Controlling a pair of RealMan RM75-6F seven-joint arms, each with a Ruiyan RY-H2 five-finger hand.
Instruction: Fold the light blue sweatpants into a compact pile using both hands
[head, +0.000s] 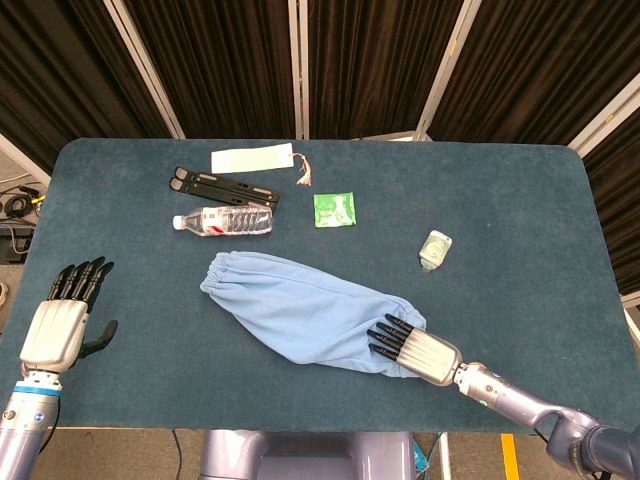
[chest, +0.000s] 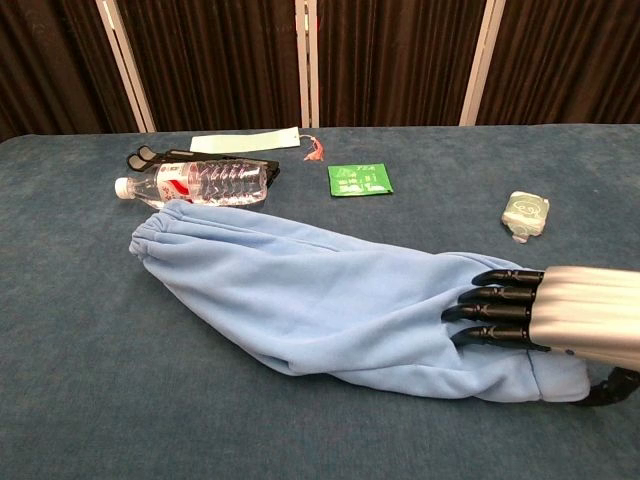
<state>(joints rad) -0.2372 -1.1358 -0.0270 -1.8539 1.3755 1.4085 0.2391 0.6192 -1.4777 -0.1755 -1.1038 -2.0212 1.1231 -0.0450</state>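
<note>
Light blue fleece sweatpants (head: 305, 312): lie folded lengthwise, diagonal across dark blue felt tabletop (head: 520, 210), elastic cuff toward clear plastic water bottle (head: 223, 221).
Right robot hand (head: 405, 345): flat, palm down on near-right end of sweatpants, black fingers (chest: 495, 308) straight, side by side, starting to close on the fabric.
Left robot hand (head: 65, 310): above tabletop's near-left corner, fingers extended, slightly spread, empty, well apart from sweatpants.

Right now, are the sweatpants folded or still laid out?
Laid out. The light blue sweatpants lie full length across the table; the right hand is starting to close on one end.
</note>
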